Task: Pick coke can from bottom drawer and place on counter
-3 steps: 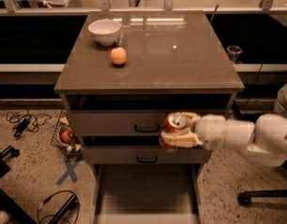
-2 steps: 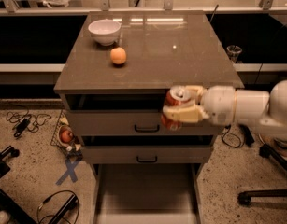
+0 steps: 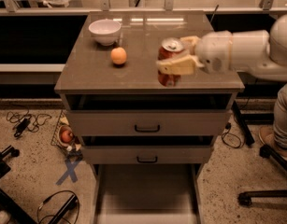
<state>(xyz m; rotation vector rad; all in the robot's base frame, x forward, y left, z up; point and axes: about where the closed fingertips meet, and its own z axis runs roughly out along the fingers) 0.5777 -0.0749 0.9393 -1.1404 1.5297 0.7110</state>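
Observation:
The red coke can [image 3: 168, 76] with its silver top is upright over the front right part of the counter [image 3: 87, 71]. My gripper [image 3: 176, 55] comes in from the right and is shut on the can, one cream finger [image 3: 176, 65] across its front. The can's base is clear of the counter. The bottom drawer [image 3: 145, 190] is pulled out below, its pale floor bare.
A white bowl [image 3: 104, 31] and an orange fruit [image 3: 118, 56] sit on the counter's left part. Two upper drawers with black handles [image 3: 147, 129] are slightly open. Cables, a blue floor cross [image 3: 69, 171] and a chair base [image 3: 260, 197] lie around the cabinet.
My gripper has lifted the can from in front of the upper drawers up to over the counter's front right part.

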